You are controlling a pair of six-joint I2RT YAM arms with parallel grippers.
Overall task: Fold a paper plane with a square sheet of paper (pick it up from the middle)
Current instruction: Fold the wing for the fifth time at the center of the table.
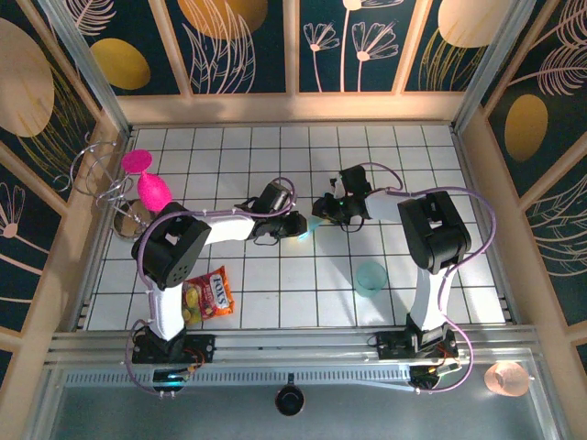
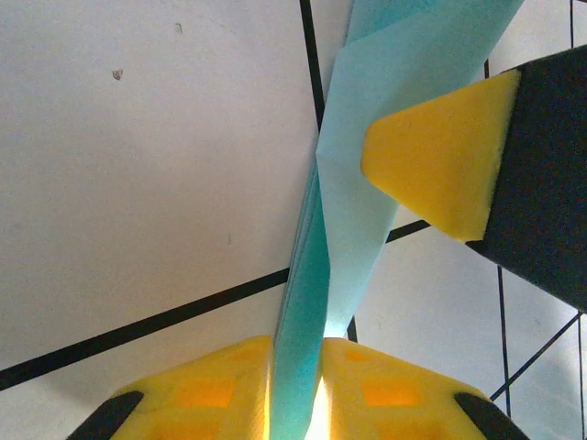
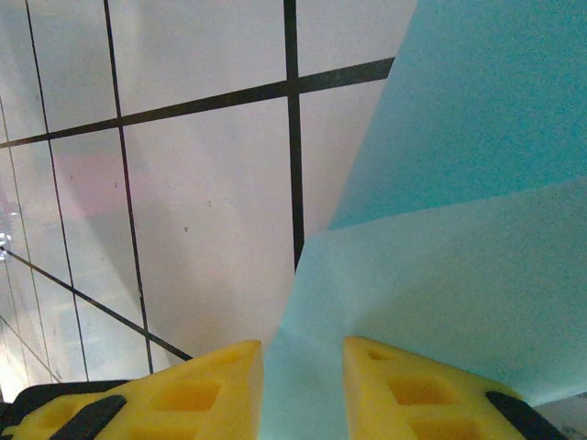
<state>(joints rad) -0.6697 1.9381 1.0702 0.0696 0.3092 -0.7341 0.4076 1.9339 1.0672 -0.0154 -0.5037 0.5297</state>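
1. In the top camera the two arms reach toward each other over the middle of the white tiled table. The left gripper and the right gripper nearly meet there. Between them a small bit of the light-blue paper is visible.
2. The left wrist camera is much closer. The paper is folded into a narrow, layered strip that stands on its edge above the tiles. The left gripper's yellow fingers are closing around its near end. One yellow pad of the right gripper touches the strip from the right.
3. The right wrist camera shows a wider, flat part of the paper with a diagonal crease. The paper passes between the right fingers, which stand apart.
4. The top camera also gives the surroundings. A teal cup stands near the right arm, well apart from the paper. A candy bag lies beside the left arm.
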